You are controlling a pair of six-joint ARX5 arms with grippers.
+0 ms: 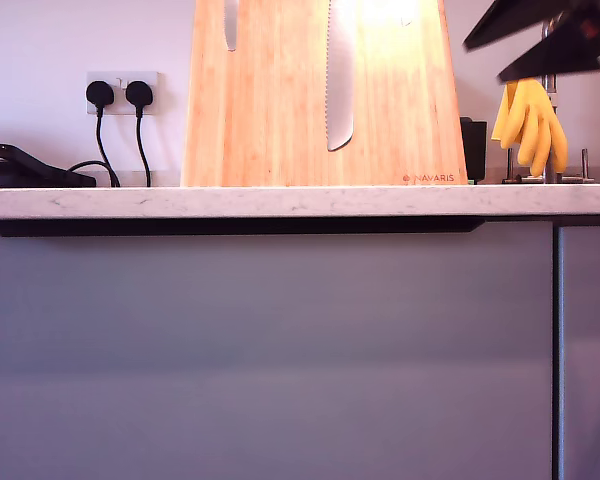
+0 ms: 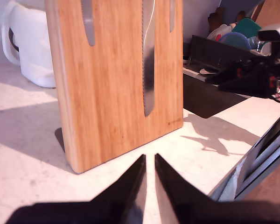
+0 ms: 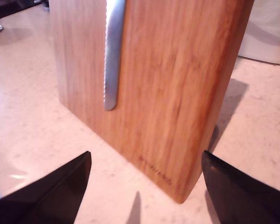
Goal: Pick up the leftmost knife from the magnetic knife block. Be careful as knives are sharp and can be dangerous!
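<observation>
Nearly closed, my first hand [image 2: 149,163] idles low by the magnetic knife block [image 2: 116,84]; my second hand [image 3: 144,182] gapes, empty. Leftmost knife [image 1: 231,25] untouched, magnet-held upper left.

Red "NAVARIS" lettering — low on the magnetic knife block [image 1: 280,100].

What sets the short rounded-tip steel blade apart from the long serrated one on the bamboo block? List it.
The short rounded-tip steel blade is narrow and ends high on the bamboo block; the long serrated steel blade is wider, toothed, and reaches much lower. Both hang tip-down, flat against the board.
</observation>
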